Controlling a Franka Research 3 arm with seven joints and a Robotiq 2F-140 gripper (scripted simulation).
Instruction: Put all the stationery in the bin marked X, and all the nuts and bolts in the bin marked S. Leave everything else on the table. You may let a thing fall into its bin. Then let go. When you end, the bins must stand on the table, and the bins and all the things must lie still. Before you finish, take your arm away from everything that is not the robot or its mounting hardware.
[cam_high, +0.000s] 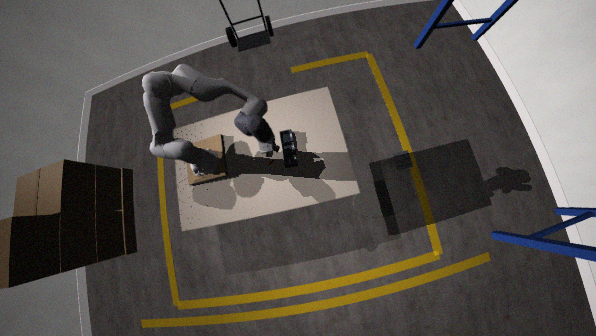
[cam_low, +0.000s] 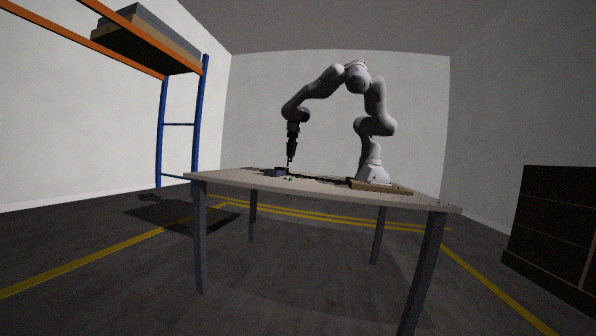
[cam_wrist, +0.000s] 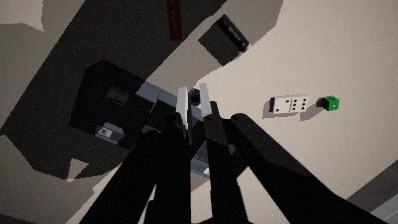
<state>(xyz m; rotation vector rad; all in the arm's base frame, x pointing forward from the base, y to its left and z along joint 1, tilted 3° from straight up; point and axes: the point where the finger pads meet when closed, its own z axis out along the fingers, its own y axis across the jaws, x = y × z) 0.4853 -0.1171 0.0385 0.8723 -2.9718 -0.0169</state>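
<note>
My gripper (cam_wrist: 195, 96) (cam_high: 273, 148) (cam_low: 288, 161) is shut on a small dark piece, a nut or bolt (cam_wrist: 194, 98), seen between the fingertips in the wrist view. It hangs over the near rim of a dark bin (cam_wrist: 95, 87) (cam_high: 288, 138) (cam_low: 281, 171) with a grey wall. A second dark bin (cam_high: 290, 158) stands beside it. Small grey pieces (cam_wrist: 105, 131) lie inside the bin. I cannot read the bins' marks. A red pen (cam_wrist: 174, 20) and a black block with white lettering (cam_wrist: 231, 32) lie on the table beyond the bin.
A white domino (cam_wrist: 289, 104) and a green die (cam_wrist: 330, 103) (cam_low: 290, 179) lie on the table (cam_high: 320, 110) (cam_low: 320, 189) to the right. The arm's base stands on a wooden plate (cam_high: 212, 145) (cam_low: 385, 188). Much of the table is in shadow.
</note>
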